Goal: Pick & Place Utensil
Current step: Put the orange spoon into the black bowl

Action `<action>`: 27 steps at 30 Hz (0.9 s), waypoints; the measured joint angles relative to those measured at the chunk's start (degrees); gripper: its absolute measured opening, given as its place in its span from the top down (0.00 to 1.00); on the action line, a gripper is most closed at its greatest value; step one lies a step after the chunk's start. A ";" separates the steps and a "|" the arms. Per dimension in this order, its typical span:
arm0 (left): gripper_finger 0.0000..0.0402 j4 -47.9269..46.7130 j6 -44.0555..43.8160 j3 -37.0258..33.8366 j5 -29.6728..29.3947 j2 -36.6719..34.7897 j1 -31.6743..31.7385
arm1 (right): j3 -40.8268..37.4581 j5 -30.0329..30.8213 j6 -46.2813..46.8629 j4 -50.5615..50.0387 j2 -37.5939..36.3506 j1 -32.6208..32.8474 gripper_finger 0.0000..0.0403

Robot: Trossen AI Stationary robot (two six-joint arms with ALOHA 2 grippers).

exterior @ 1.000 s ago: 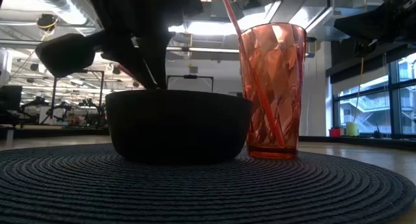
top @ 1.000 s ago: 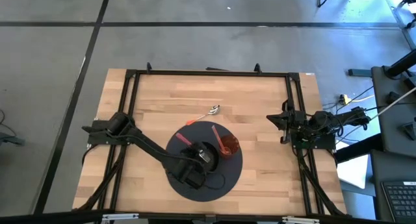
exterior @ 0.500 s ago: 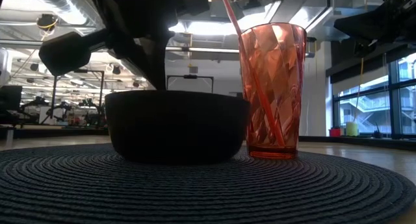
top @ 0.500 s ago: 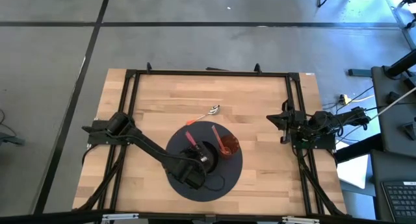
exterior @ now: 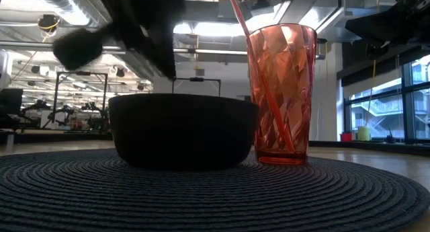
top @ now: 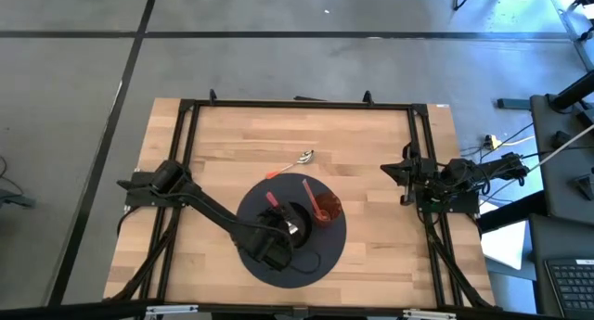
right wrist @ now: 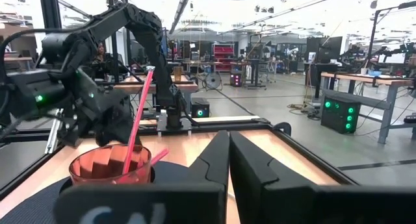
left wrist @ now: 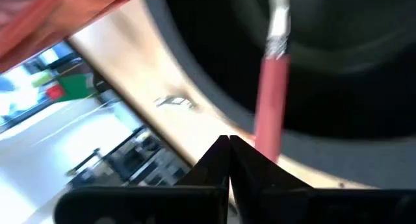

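A black bowl (exterior: 181, 131) and a red faceted cup (exterior: 281, 91) stand side by side on a round dark mat (top: 320, 255). A red-handled utensil (top: 272, 199) leans in the bowl, its metal end (left wrist: 279, 19) inside and its handle sticking out over the rim. A red stick-like utensil (right wrist: 136, 113) stands in the cup. A third, a red-handled spoon (top: 299, 160), lies on the wood beyond the mat. My left gripper (left wrist: 229, 143) is shut above the bowl's far-left rim, right beside the leaning handle. My right gripper (right wrist: 229, 146) waits shut at the table's right edge. My left gripper has nothing between its shut fingers. The leaning utensil's red handle (left wrist: 268, 113) runs close past the outer side of one finger (left wrist: 253, 169); I cannot tell whether the two touch.
Black frame rails (top: 297, 104) run around the wooden tabletop (top: 232, 139). Bare wood lies to the left, right and far side of the mat. Cables and equipment (top: 520, 167) sit off the table's right edge.
My left gripper has stayed over the bowl while its wrist has rolled a little. The red handle leaning in the bowl has swung from pointing toward the table's left edge to pointing more toward the far edge.
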 joint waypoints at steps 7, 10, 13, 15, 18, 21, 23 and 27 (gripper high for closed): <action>0.99 -3.91 -12.35 1.01 6.81 -12.42 -0.76 | -0.01 0.00 0.00 -0.15 0.00 0.01 0.96; 0.99 -1.61 -18.41 0.60 13.45 -20.25 1.13 | 0.00 -0.05 0.00 -0.15 0.00 0.00 0.96; 1.00 7.06 -18.78 -4.49 19.08 -28.78 3.46 | 0.00 -0.61 0.26 -0.15 0.00 0.02 0.96; 0.99 15.98 -15.73 -10.25 22.81 -34.51 5.09 | -0.01 -0.61 0.26 -0.17 -0.01 0.01 0.96; 0.99 28.86 -12.49 -20.45 27.15 -43.27 8.12 | 0.00 -0.63 0.24 -0.17 0.00 0.02 0.96; 0.99 39.51 -11.14 -30.88 31.08 -52.09 12.74 | 0.00 -0.59 0.10 -0.15 -0.01 0.00 0.96; 0.99 46.66 -11.61 -37.43 33.41 -57.51 16.22 | 0.00 -0.57 0.03 -0.16 0.00 0.02 0.96; 0.99 66.76 -13.11 -48.98 35.89 -66.37 21.33 | 0.00 -0.57 0.02 -0.15 -0.02 0.02 0.96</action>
